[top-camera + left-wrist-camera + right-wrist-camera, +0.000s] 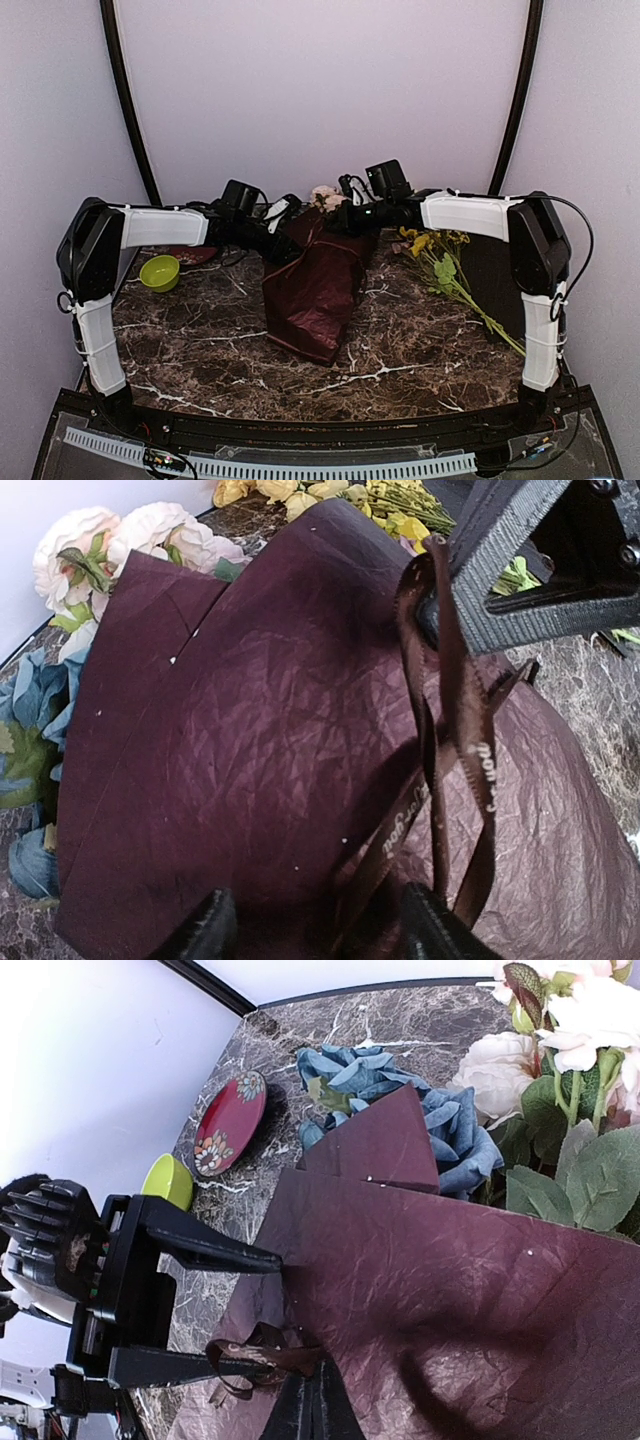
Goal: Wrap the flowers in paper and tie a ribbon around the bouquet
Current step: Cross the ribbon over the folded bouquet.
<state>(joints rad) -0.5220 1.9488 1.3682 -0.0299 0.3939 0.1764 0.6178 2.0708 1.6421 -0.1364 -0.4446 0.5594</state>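
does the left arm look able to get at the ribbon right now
Likely yes: the ribbon, pinched by the right fingers, runs into the gap of the open left fingers, just above the paper, with nothing in between.

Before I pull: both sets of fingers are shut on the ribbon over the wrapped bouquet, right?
Not both. Only the right fingers are shut on the ribbon over the bouquet. The left fingers stand open, not gripping it, as the right wrist view shows.
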